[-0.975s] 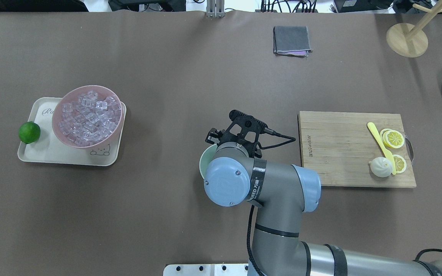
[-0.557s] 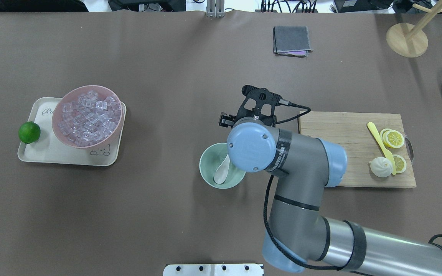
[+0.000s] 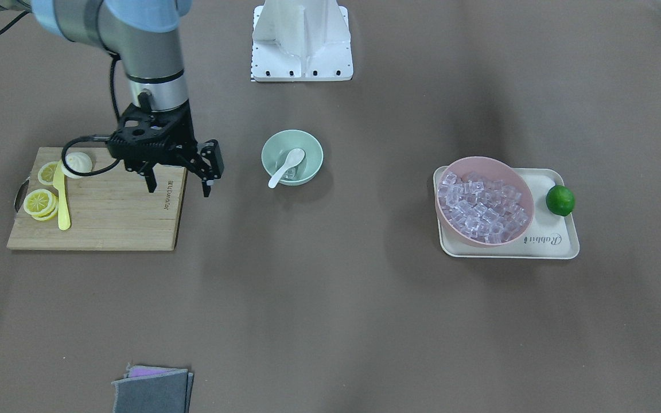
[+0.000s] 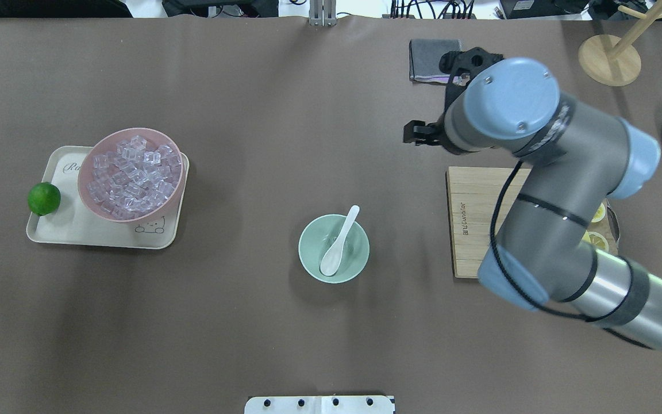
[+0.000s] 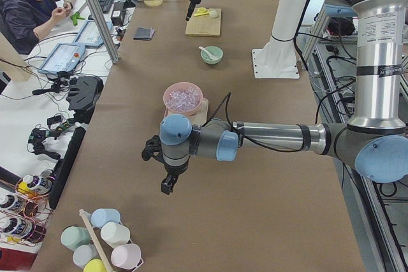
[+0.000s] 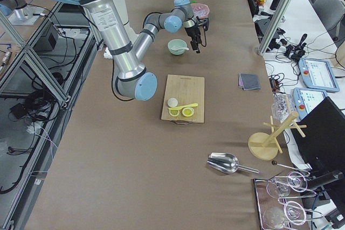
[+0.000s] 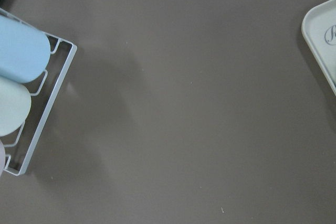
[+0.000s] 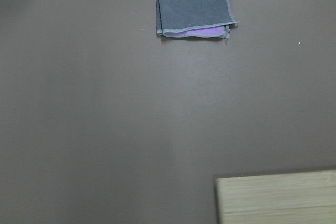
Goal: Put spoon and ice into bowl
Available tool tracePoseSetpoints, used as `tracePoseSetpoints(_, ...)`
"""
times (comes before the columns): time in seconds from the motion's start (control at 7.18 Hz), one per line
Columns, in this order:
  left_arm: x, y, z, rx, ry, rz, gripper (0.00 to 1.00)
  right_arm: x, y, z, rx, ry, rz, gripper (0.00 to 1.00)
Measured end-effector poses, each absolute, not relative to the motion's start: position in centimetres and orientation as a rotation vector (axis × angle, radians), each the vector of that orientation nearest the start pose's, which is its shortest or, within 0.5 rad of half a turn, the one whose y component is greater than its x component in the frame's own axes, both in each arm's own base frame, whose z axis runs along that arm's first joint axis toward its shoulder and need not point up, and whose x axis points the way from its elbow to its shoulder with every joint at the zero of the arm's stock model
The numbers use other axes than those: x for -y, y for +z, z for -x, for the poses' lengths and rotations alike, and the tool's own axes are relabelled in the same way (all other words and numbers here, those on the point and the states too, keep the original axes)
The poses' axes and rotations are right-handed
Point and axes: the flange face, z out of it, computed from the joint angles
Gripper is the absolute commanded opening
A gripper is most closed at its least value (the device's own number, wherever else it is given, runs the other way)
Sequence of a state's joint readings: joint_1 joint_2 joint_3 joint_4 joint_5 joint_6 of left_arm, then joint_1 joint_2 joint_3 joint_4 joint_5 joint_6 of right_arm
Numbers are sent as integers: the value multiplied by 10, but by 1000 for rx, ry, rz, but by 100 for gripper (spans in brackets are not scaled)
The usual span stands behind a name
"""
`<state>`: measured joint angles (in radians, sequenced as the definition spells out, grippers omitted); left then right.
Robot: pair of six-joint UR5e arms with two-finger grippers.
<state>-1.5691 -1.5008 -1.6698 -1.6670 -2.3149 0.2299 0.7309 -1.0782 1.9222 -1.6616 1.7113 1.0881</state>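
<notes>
Spoon (image 3: pixel 286 166) is lying in the mint-green bowl (image 3: pixel 314 150); scoop is sitting down inside on the robot's side, handle is leaning out over the rim on the operators' side, tipped toward the cutting board (image 3: pixel 112 221); overhead view is showing the same lie.

Ice: I am seeing one small glassy patch (image 3: pixel 291 172) on the bowl floor just beside the spoon handle; looks like a single clear cube, too small to be sure. The main heap of cubes (image 3: pixel 482 207) is sitting in the pink bowl (image 3: pixel 523 195) on the cream tray (image 3: pixel 563 245), well apart from the green bowl; a lime (image 3: pixel 560 200) is resting on the same tray beside the pink bowl.

Right gripper (image 3: pixel 179 190) is hanging above the table at the board's edge nearest the bowl; fingers are spread wide and carrying nothing; clear of bowl and spoon.

Left gripper (image 5: pixel 167 186) is showing only in the left side view, pointing down over bare table, well apart from the tray; I cannot tell whether it is spread or closed.

Yellow knife (image 3: pixel 62 201) and lemon slices (image 3: pixel 39 202) are lying on the board; a folded grey cloth (image 8: pixel 193 3) is filling the top of the right wrist view.
</notes>
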Motion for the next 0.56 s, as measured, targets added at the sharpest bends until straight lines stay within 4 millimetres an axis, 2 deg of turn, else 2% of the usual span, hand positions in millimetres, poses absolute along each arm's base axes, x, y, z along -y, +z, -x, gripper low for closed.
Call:
tracePoseSetpoints(0.14,468,636,65,-738,183,-156,98,513,278,317,677,74,-299,100)
tracePoseSetpoints(0.28,465,641,63,-762,133,-118,98,533,313,254,671,-45,-281,100)
tracePoseSetpoints(0.42,460,650,61,-806,105,-87,98,541,355,188,673,-158,-267,100)
tracePoseSetpoints(0.56,454,657,58,-838,90,-67,98,538,400,132,669,-223,-252,100)
